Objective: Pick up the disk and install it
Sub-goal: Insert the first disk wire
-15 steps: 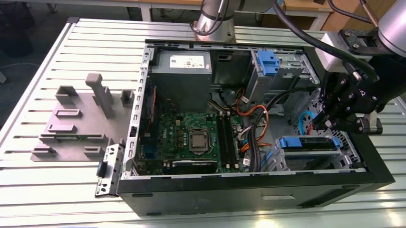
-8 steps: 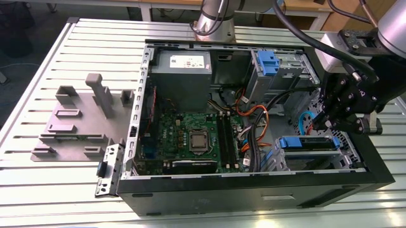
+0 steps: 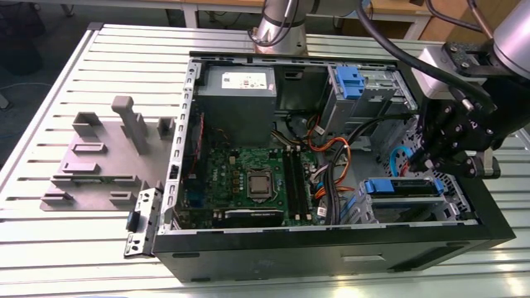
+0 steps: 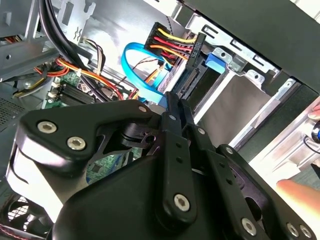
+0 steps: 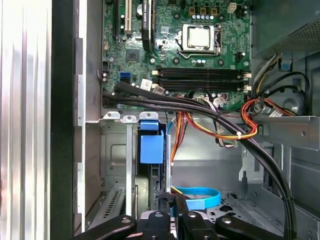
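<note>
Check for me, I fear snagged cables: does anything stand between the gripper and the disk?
Nothing visible does. In the first wrist view the gripper sits right beside the disk in its bay; the blue cable lies on the gripper's far side.

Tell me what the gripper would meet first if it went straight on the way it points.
Probably the disk with its blue carrier, seated in the drive cage directly ahead of the gripper in the first wrist view; depth is unclear.

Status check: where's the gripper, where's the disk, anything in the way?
Gripper at the lower drive cage. Disk sits in that cage, blue carrier showing. Black cable bundle runs close alongside.
</note>
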`<state>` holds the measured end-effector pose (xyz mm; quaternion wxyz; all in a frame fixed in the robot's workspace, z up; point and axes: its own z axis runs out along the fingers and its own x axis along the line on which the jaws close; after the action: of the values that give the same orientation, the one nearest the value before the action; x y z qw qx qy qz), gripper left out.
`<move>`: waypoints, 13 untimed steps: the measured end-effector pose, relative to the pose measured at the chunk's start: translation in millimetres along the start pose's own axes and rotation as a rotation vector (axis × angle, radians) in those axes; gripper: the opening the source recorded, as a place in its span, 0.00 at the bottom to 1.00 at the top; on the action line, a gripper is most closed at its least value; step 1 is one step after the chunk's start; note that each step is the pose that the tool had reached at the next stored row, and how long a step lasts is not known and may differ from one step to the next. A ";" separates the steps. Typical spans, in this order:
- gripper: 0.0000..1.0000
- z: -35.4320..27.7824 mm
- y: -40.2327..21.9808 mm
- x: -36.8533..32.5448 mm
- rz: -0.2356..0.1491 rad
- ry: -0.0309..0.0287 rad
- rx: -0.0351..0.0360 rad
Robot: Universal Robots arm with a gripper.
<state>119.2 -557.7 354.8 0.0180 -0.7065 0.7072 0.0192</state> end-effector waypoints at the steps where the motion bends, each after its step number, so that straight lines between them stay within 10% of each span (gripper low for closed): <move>1: 0.16 0.1 0.0 0.8 -0.002 0.0000 0.0000; 13: 0.16 6.8 0.1 12.4 -0.016 -0.0135 0.0048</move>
<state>119.1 -569.8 347.3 0.0246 -0.7120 0.7014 0.0221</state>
